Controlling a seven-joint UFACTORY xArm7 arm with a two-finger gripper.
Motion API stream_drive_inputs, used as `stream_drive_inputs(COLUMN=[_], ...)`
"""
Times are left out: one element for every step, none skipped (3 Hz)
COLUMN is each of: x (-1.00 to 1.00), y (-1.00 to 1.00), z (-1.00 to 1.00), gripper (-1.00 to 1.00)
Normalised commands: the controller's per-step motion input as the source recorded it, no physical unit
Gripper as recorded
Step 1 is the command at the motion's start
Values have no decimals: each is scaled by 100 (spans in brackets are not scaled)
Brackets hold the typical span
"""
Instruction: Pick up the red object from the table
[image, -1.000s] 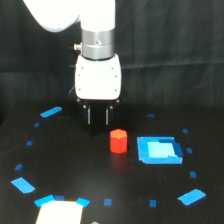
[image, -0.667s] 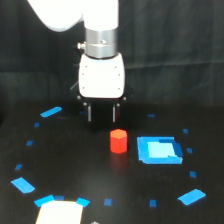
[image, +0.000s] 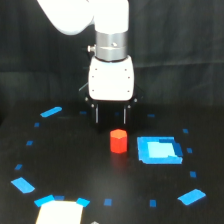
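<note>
Arm: white, came down from the top of the exterior view, wrist pointed straight at the table (image: 70, 165).
Gripper (image: 110, 116): two dark fingers (image: 96, 115) hung down with a clear gap between them, spread apart, nothing held.
Red block (image: 118, 140): stood upright on the table, just below the fingertips in the exterior view and a little toward the right finger; whether it touched them could not be told.
Gripper against block: finger gap looked wider than the block.
Blue square (image: 158, 150): lay flat just beside the block on the exterior view's right, a narrow strip of black table between them; lighter patch in its middle.
Table: black, matte, ringed with small blue tape marks (image: 52, 111) around the block.
Near edge: a pale whitish card (image: 58, 213) with blue corners lay at the bottom, toward the exterior view's left, well apart from the block.
Background: dark curtain behind the arm.
</note>
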Motion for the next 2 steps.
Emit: stream_drive_inputs(x=[-99, -44], y=[100, -22], z=[34, -35], gripper=[-100, 46])
